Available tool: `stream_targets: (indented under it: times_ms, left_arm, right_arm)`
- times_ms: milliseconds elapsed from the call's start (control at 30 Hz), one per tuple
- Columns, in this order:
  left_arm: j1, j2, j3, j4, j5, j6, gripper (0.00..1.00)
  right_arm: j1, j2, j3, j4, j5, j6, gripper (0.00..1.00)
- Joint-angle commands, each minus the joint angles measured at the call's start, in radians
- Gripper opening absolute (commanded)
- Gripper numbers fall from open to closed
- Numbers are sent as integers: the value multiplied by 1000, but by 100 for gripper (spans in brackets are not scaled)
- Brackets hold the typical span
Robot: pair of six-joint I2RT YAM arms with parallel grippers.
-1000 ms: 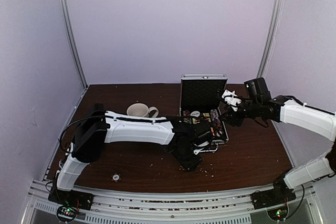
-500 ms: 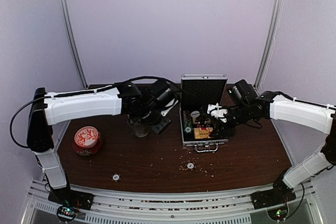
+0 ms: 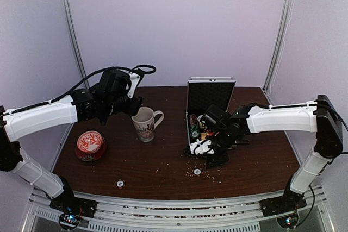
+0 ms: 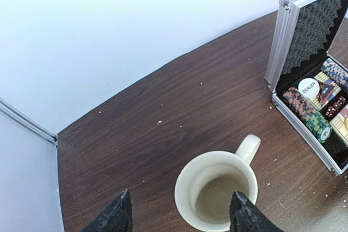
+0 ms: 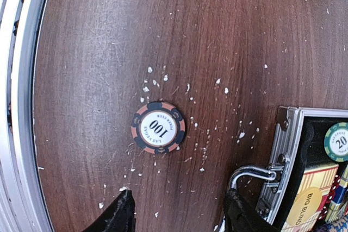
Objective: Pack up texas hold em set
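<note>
Left tool [image 4: 180,196]: released, fingers wide apart. It hangs above the mug [image 4: 217,191] with nothing held.
Right tool [image 5: 179,210]: released and low over the tabletop [image 3: 255,156], just in front of the case [image 3: 211,95]. Nothing is between the fingers.
Case: open with the lid upright. It stands at the far middle of the tabletop, to the right of the mug.
Only the top view shows you: the tin [image 3: 89,144] at the left, well apart from the case, and a second small disc [image 3: 120,184] near the front edge. It is too small to read.
Only the left wrist view shows you: the inside of the case, with the white dealer button [image 4: 308,86], chip rows [image 4: 318,125] lying on their sides, and dark red dice [image 4: 338,104].
Only the right wrist view shows you: the loose chip [image 5: 158,127] reads 100. It lies flat just beyond the fingertips, near the handle [image 5: 251,172]. A 20 chip [image 5: 341,140] lies in the case, and pale crumbs [image 5: 147,88] are scattered around.
Counts: one case, one mug, one tin, one dealer button. Two round pieces lie loose on the tabletop. You can see at least three chip rows. The number of dice you cannot tell.
</note>
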Motion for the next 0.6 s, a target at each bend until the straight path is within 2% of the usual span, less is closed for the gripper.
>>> stream_targets:
  times_ms: [0,167,567]
  left_arm:
    - [-3,-3,-3,87,9,16,62]
    - [-3,0,1,79,20,13,61]
    - [-3,28,12,67,34,14,61]
  right_arm:
    - [36,53,58,-38,78,-54,56]
    - [77,112,80,-41,116,-83,55]
    - [109,210,116,-23,99,-91,54]
